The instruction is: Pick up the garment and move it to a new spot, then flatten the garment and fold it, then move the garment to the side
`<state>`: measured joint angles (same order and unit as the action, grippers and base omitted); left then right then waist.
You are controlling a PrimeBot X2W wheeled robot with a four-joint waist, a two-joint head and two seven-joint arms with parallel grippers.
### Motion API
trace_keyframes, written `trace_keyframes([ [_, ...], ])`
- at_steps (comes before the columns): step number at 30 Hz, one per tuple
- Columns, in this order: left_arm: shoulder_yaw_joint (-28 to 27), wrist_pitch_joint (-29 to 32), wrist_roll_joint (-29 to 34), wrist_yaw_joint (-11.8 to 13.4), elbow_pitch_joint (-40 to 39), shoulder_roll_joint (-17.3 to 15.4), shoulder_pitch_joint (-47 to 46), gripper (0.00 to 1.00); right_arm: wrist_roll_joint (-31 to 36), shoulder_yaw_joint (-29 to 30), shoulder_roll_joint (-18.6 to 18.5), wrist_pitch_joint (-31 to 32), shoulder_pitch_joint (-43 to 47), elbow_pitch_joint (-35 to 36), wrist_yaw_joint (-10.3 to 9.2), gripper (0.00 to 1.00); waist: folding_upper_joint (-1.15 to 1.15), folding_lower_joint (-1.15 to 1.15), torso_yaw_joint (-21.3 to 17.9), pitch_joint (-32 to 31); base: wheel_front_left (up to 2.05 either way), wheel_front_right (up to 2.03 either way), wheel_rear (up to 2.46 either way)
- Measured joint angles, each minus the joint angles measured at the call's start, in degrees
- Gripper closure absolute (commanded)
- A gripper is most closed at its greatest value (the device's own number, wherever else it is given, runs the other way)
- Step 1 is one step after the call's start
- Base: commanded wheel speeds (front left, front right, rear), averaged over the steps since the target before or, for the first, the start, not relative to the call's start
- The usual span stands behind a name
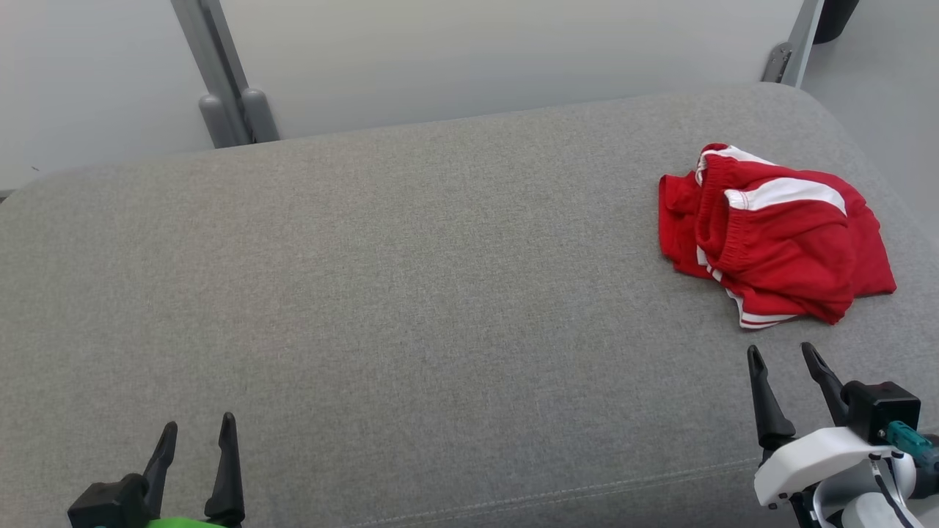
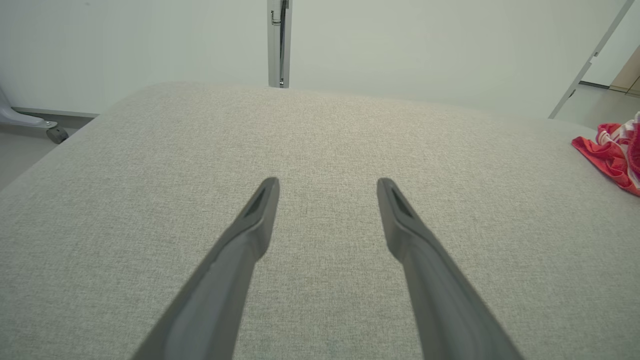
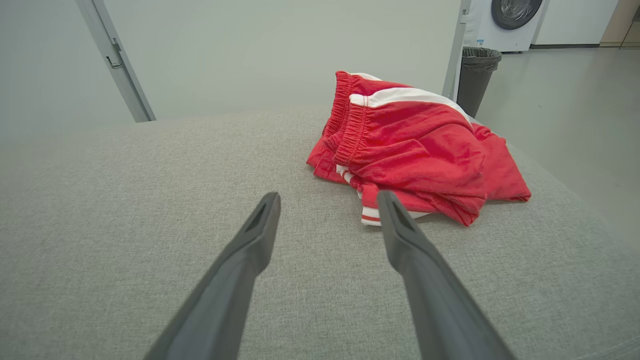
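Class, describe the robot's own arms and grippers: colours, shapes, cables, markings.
Each gripper has two long, dark, tapering fingers with a slotted recess near the tip. The left gripper sits on a black base above a bright green part. The right gripper joins a black block, a teal connector and a rounded white shell with a thin black cable.

left pincer (image 1: 196, 427) open, right pincer (image 1: 782, 351) open

The garment (image 1: 777, 235) is bright red with white stripes. The padded surface (image 1: 403, 293) is mottled grey. The left gripper (image 1: 200, 422) and right gripper (image 1: 780, 350) are black.
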<state>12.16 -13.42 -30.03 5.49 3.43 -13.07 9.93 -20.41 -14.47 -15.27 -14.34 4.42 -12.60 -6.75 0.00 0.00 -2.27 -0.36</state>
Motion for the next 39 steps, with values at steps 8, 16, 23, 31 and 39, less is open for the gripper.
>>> trace_keyframes([
  [8,0.9,-0.2,0.1,0.0,2.0,1.0,0.1,1.00,0.3,0.0,1.4,0.1,1.2,-1.4,0.12,1.00,0.00,0.00,0.0,-0.1,0.00,0.00,0.00],
  [16,1.4,0.3,-1.8,0.0,3.8,2.8,0.6,1.00,-1.5,-0.2,3.2,0.4,2.6,-3.1,0.47,1.00,0.00,0.00,0.1,0.0,0.00,0.00,0.00],
  [23,0.6,1.4,-6.8,-1.1,3.8,3.2,0.6,1.00,-7.2,1.0,4.0,1.7,2.6,-2.9,1.55,1.00,0.00,0.00,0.3,0.0,0.00,0.00,0.00],
  [31,-0.9,2.8,-12.0,-2.0,4.1,3.7,0.4,1.00,-13.4,2.8,4.7,3.2,2.4,-2.6,2.38,1.00,0.00,0.00,0.5,0.1,0.00,0.00,0.00],
  [39,-2.2,4.4,-16.7,-2.9,4.7,4.4,-0.7,1.00,-19.1,4.5,5.7,4.9,1.8,-2.5,3.32,1.00,0.00,0.00,0.7,0.2,0.00,0.00,0.00],
])
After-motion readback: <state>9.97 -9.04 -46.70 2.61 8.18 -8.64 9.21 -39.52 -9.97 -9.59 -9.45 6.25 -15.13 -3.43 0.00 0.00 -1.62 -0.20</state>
